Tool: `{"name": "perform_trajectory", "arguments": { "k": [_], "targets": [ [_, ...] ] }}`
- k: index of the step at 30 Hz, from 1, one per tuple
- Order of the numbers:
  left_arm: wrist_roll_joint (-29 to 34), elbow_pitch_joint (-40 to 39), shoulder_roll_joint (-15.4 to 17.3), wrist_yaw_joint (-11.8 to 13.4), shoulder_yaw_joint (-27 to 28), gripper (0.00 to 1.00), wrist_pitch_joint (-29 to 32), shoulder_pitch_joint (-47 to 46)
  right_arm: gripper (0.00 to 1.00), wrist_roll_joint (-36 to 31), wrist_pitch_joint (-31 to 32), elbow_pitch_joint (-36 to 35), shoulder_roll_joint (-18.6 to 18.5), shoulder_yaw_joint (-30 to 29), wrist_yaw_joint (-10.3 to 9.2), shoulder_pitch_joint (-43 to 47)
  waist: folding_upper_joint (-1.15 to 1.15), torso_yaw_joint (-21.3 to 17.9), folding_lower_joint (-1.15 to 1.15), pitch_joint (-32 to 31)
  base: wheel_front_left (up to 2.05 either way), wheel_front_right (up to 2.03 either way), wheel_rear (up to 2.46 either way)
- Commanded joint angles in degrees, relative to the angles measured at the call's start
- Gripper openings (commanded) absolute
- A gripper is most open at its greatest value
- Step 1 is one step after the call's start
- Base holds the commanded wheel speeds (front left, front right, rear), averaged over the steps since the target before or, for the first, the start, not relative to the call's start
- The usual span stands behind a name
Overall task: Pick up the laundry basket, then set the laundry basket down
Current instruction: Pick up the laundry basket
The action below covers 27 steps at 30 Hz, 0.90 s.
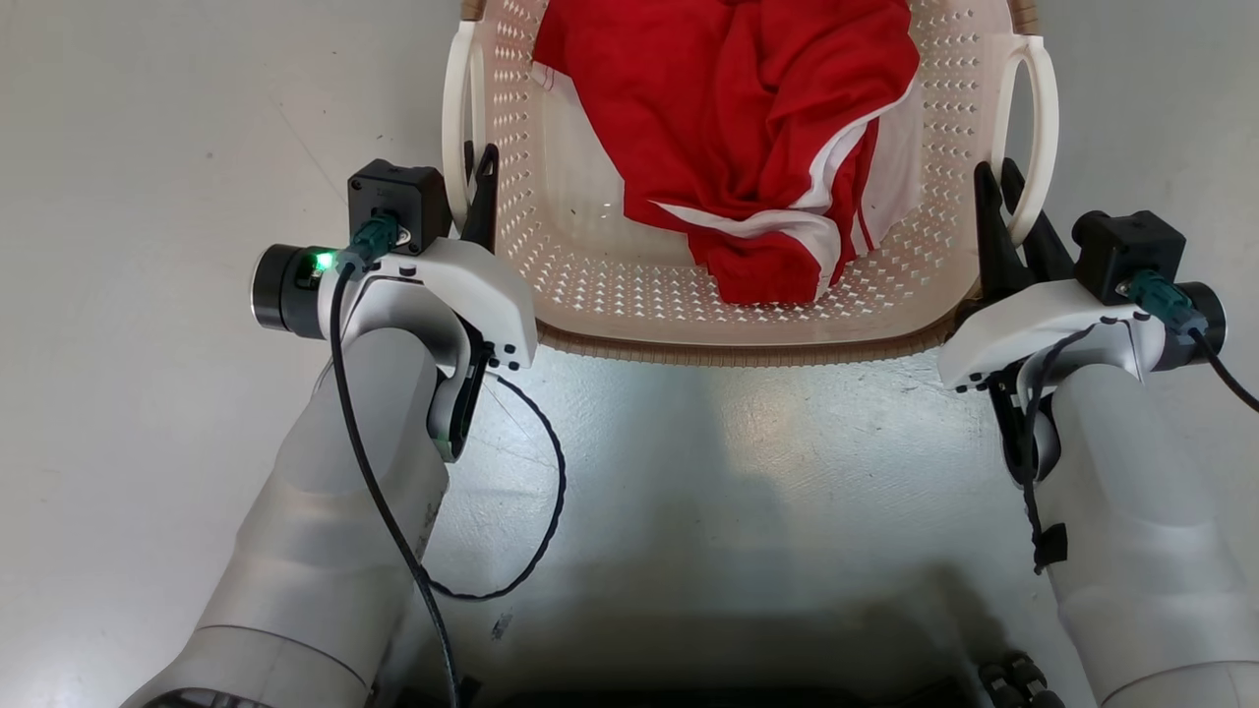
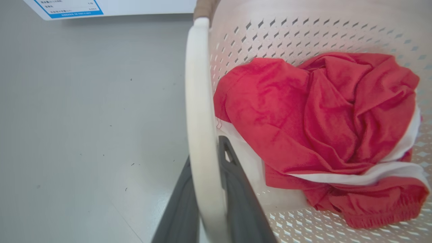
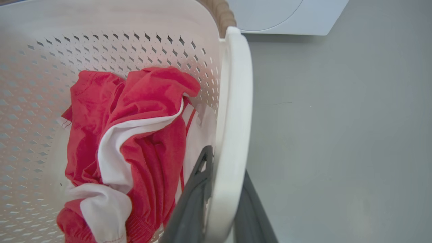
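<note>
The laundry basket (image 1: 590,256) is cream perforated plastic with a brown woven-look rim (image 1: 738,352), and lies straight ahead of me in the head view. A red and white garment (image 1: 748,128) is crumpled inside it. My left gripper (image 1: 470,182) is shut on the left white loop handle (image 2: 197,84), one dark finger (image 2: 236,189) inside the loop and the other outside. My right gripper (image 1: 1008,197) is shut on the right loop handle (image 3: 236,84) in the same way, one finger (image 3: 192,202) on the basket side. Whether the basket rests on the floor I cannot tell.
Smooth grey floor (image 1: 148,197) surrounds the basket. A white washer front (image 3: 287,17) stands beyond the basket's far right corner, and a white panel with a blue label (image 2: 74,8) beyond the far left. My dark base (image 1: 689,678) lies below the basket's near rim.
</note>
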Motion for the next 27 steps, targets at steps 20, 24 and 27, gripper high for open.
{"name": "perform_trajectory", "arguments": {
  "k": [20, 24, 27],
  "targets": [
    [-2.61, 3.40, 1.38, 1.21, -2.62, 0.00, -0.35, 3.85, 0.00, 1.64, -0.25, 10.91, 0.72, 8.37, 0.43, 1.07, 0.00, -0.35, 0.00, -9.76, 0.00, 0.00, 0.00],
    [-3.52, 4.77, 1.38, 1.34, -3.07, 0.00, -0.35, 5.81, 0.00, 1.86, -0.23, 14.97, 0.72, 9.59, 0.43, 0.28, 0.00, -0.85, 0.00, -13.84, 0.00, 0.00, 0.00],
    [-3.86, 5.81, 1.38, 1.34, -3.11, 0.00, -0.35, 7.66, 0.00, 2.85, -0.15, 17.48, 0.72, 10.50, 0.43, -0.23, 0.00, -1.39, 0.00, -17.07, 0.00, 0.00, 0.00]
  ]
}}
